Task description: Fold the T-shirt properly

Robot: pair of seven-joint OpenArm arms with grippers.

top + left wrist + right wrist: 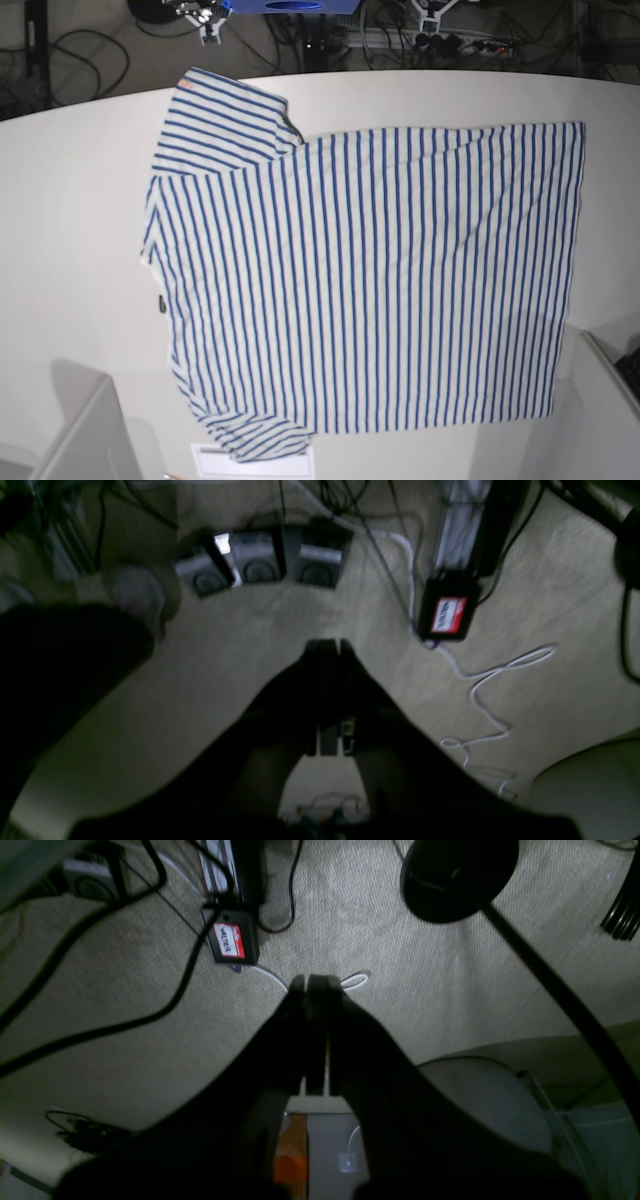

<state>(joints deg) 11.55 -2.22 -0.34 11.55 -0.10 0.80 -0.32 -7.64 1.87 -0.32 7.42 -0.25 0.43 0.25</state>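
Observation:
The T-shirt (370,280), white with thin blue stripes, lies spread flat on the white table (70,200) in the base view, neck to the left and hem to the right. A small orange tag (188,84) shows on the upper sleeve and a dark label (161,302) at the neck edge. Both grippers are off the table at its far edge. The left gripper (329,647) is shut and empty over the carpet; it also shows in the base view (432,18). The right gripper (311,982) is shut and empty; it also shows in the base view (205,20). The shirt is out of both wrist views.
The carpet beyond the table holds foot pedals (260,562), a black box with a red label (447,614), a white cable (490,680) and black cables (100,1030). A black round stand base (457,877) is near the right gripper. Grey panels stand at the table's near corners (90,440).

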